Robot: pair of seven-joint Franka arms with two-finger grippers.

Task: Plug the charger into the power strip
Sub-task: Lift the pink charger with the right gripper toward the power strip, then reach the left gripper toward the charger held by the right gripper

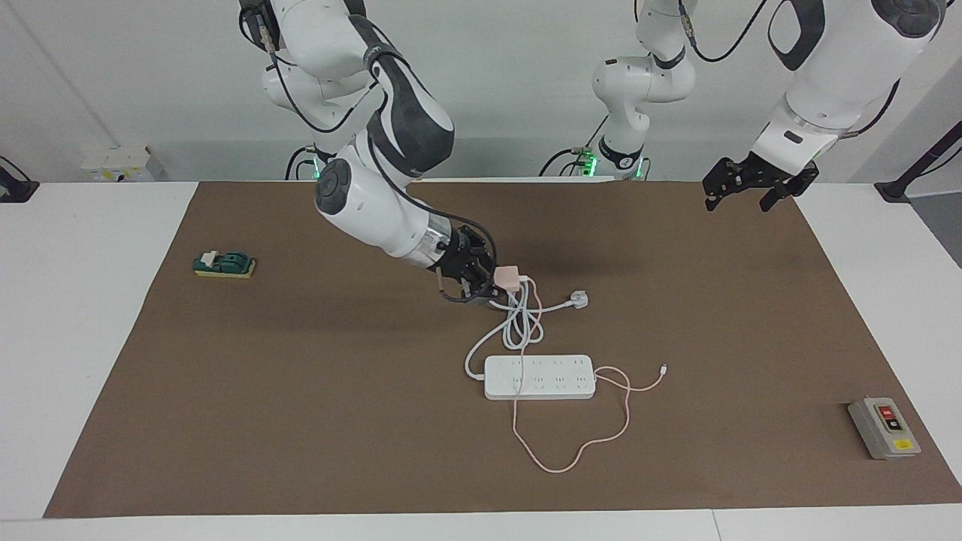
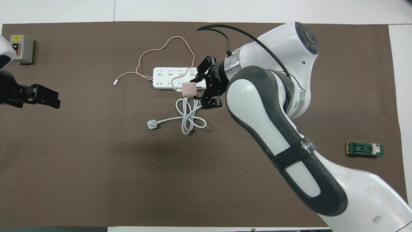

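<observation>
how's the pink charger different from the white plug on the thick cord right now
The charger is a pale pink cube; the white plug is flatter and white. The charger is off the table, gripped by the right gripper over the coiled cord; the plug lies on the brown mat, untouched. The charger trails a thin pink cable; the plug's thick white cord runs to the power strip. Neither is plugged in.

Both Franka arms were glossy white with dark grey joint bands and round grey caps. Black linkage end effectors, right end effector (image 1: 488, 284) and left end effector (image 1: 751, 185). Thin black cables looped along the wrists. Green lights glowed at both bases.
</observation>
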